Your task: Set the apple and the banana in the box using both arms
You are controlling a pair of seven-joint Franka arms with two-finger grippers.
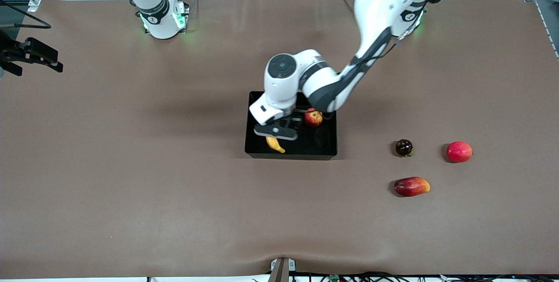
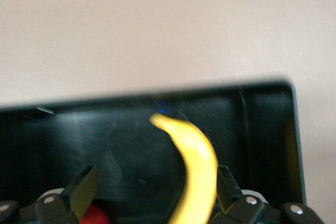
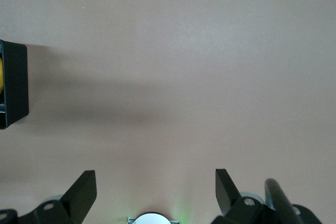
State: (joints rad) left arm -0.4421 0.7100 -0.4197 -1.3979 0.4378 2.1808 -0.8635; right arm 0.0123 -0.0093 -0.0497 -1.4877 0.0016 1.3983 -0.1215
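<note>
Left end effector [image 1: 277,135] open over box [image 1: 325,149]: one banana [image 1: 275,144], one apple [image 1: 313,117]

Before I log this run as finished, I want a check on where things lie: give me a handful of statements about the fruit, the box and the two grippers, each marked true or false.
1. The banana lies in the box. True.
2. The apple sits on the bare table beside the box. False: it is in the box, toward the left arm's end.
3. The left gripper is over the box with its fingers open, not clamped on the banana. True.
4. The right gripper holds a fruit. False: it waits open and empty over the right arm's end of the table.
5. Three other fruits lie on the table outside the box. True.
</note>
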